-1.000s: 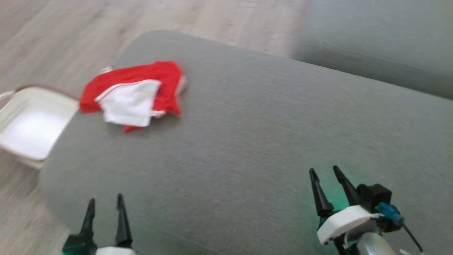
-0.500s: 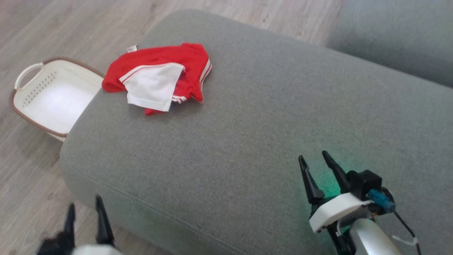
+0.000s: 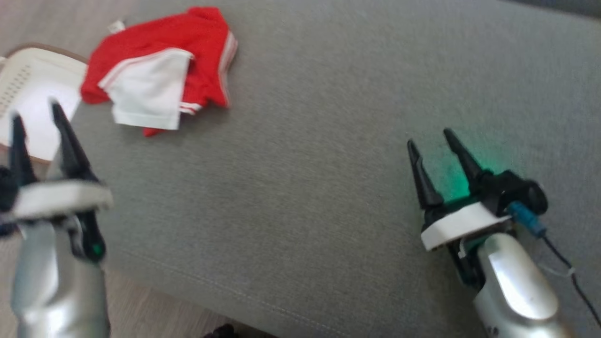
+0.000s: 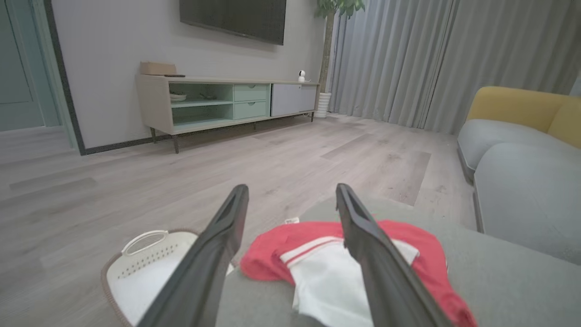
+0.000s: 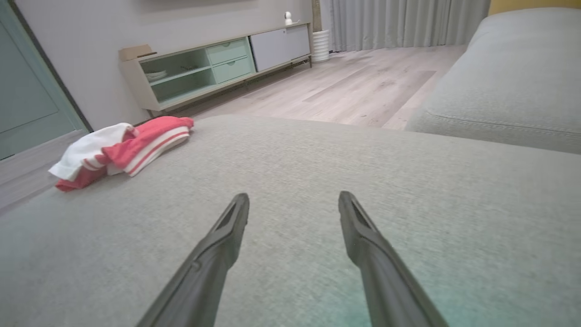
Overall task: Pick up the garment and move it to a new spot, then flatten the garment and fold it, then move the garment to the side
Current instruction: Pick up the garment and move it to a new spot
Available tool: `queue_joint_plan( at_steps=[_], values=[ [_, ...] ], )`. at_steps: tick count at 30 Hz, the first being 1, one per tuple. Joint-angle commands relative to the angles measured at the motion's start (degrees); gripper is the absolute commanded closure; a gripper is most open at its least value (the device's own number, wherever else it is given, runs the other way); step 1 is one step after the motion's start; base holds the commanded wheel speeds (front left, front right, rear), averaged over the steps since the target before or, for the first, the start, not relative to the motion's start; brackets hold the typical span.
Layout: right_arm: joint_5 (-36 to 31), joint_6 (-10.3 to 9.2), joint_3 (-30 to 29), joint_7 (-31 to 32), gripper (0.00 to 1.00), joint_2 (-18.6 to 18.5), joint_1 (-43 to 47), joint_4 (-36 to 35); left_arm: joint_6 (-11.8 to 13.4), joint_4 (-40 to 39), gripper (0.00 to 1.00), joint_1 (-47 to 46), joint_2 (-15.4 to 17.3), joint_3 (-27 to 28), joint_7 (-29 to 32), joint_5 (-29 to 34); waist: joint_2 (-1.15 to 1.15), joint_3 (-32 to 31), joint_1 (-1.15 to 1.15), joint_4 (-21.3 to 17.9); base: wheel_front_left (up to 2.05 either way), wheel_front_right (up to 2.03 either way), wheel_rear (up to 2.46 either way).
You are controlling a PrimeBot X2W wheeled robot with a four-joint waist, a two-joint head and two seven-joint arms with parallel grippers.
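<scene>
Left tool (image 3: pixel 35 110) is standing wide open, gripping nothing; the red-and-white garment (image 3: pixel 159 70) is lying crumpled on the grey cushion (image 3: pixel 328 141) close ahead of its fingertips. Right tool (image 3: pixel 430 137) is likewise gaping empty over the cushion, the garment lying well apart, ahead to its left.

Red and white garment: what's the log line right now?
crumpled red-and-white cloth garment: on grey fabric cushion, untouched | left gripper: open, empty | right gripper: open, empty

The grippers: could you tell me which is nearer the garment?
The left gripper, at the cushion edge short of the garment; the right gripper hovers over bare cushion farther off.
</scene>
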Motion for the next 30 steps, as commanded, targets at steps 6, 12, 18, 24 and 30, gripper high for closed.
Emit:
queue_joint_plan(
  at_steps=[6,12,18,24,30],
  values=[
    [-0.4,-0.04,-0.3,-0.1,0.00,-1.8,-3.6,-5.4,-0.3,8.0,0.00,-11.7,6.0,1.1,-0.3,-2.8,0.00,8.6,-0.01,-6.3,0.00,0.00,0.00],
    [-0.5,-0.04,-1.3,1.0,0.00,-3.3,-4.1,-9.0,-0.4,16.3,0.00,-17.1,8.7,-5.7,0.0,-7.1,0.00,11.9,-0.01,-8.8,0.00,0.00,0.00],
    [-0.5,-0.04,-2.2,2.0,0.00,-4.0,-4.3,-12.5,-0.4,24.8,0.00,-20.7,12.1,-12.2,3.0,-12.9,0.00,14.2,-0.01,-11.7,0.00,0.00,0.00],
    [-0.4,-0.04,-3.3,2.2,0.00,-4.0,-3.8,-13.7,-0.4,32.0,0.56,-22.4,13.0,-15.6,6.1,-16.4,0.00,14.3,-0.01,-13.2,0.00,0.00,0.00],
    [0.6,-0.04,-4.3,1.1,0.00,-2.5,-3.5,-11.8,-0.4,31.7,1.00,-23.8,15.7,-20.4,3.7,-17.2,0.00,11.4,-0.01,-15.2,0.00,0.00,0.00]
  ],
)
